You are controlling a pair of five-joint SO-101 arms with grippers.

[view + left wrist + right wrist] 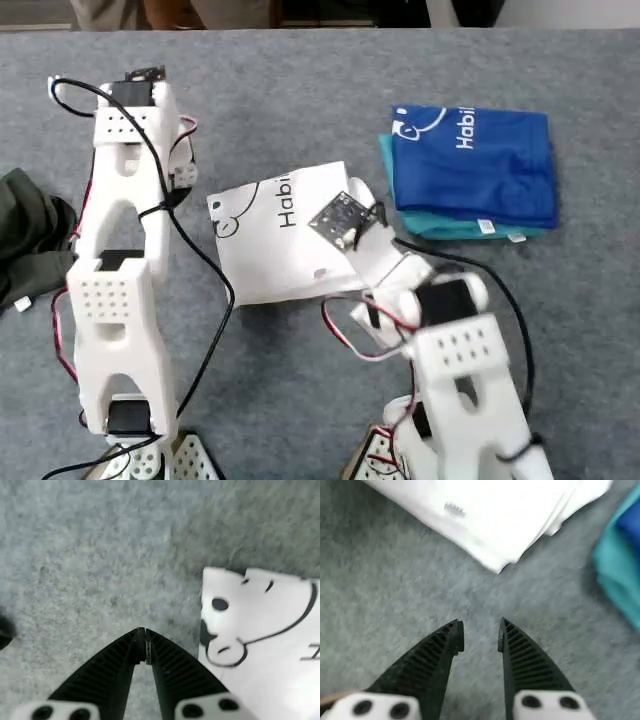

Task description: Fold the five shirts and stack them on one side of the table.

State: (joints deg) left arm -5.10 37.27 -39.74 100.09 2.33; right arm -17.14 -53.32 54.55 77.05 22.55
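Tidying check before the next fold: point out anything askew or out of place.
The folded white shirt lies skewed on the table, apart from the blue shirt stacked on the teal shirt. The dark green shirt sits crumpled on the opposite side, unfolded.

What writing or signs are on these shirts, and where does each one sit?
Folded white shirt: black lettering beside a bear-face drawing, cut short by the fold.
Folded blue shirt: white lettering, likewise cut short.
Small tags by the teal shirt: too small to read.
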